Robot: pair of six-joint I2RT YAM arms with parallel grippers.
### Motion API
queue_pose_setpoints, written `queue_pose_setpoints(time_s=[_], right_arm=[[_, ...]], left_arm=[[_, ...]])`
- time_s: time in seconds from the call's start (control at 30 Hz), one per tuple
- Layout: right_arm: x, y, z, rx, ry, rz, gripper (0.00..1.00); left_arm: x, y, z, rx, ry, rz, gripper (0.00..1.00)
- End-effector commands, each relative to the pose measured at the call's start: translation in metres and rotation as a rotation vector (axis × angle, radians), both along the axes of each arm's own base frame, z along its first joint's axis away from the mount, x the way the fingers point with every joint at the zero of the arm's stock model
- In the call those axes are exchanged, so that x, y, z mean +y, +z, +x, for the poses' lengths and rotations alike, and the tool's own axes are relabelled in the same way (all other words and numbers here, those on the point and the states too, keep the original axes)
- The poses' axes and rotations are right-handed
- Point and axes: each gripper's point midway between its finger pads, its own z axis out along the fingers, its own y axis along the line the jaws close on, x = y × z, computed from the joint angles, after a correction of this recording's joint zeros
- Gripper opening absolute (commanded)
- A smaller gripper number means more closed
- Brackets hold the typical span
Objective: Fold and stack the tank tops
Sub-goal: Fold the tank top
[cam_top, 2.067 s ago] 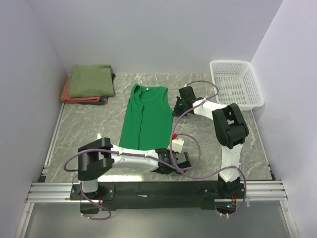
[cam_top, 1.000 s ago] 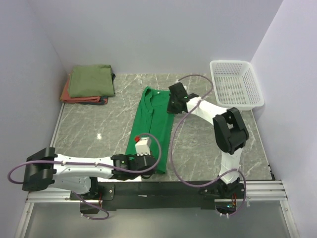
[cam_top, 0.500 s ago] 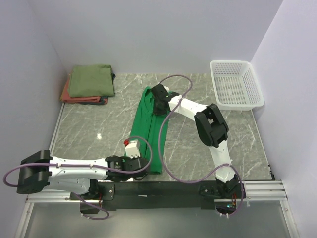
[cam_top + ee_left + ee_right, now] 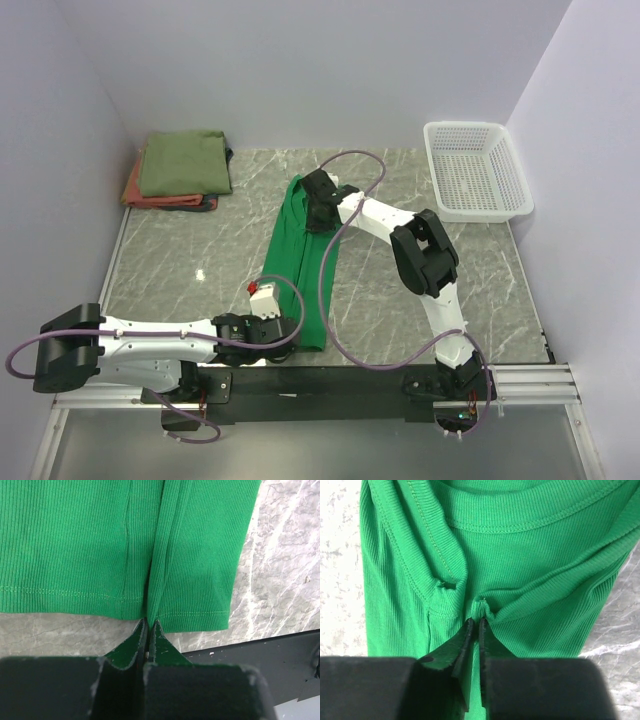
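The left fingers are pressing fully together on the bottom hem of the bright green tank top, pinching it right where a lengthwise fold line is meeting the edge. The right fingers are standing fully shut. They are gripping gathered cloth just below the neckline, beside a shoulder strap, and the fabric is puckering toward their tips. Between the two grips the top is lying on the marble-patterned table as a long narrow strip, folded lengthwise, with its hem toward the arm bases. The left arm is reaching low along the near edge from the left, and the right arm is stretching across to the neck end. In the far left corner the olive tank top is sitting folded on the rust-red tank top. A white mesh basket is sitting in the far right corner.
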Motion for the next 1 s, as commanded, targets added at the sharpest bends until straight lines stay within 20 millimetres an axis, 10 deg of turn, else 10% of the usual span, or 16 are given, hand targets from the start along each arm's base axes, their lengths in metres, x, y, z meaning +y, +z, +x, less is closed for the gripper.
queue_pose_setpoints(time_s=[0.0, 0.57, 0.97], right_arm=[[0.011, 0.018, 0.012, -0.072, 0.004, 0.033, 0.13], [0.014, 0.066, 0.019, -0.153, 0.043, 0.098, 0.47], [-0.078, 0.093, 0.050, -0.189, -0.149, 0.108, 0.30]], left_arm=[[0.002, 0.000, -0.005, 0.022, -0.016, 0.009, 0.01], [0.002, 0.038, 0.006, -0.034, -0.025, 0.017, 0.36], [-0.029, 0.081, 0.047, -0.111, -0.089, -0.097, 0.24]])
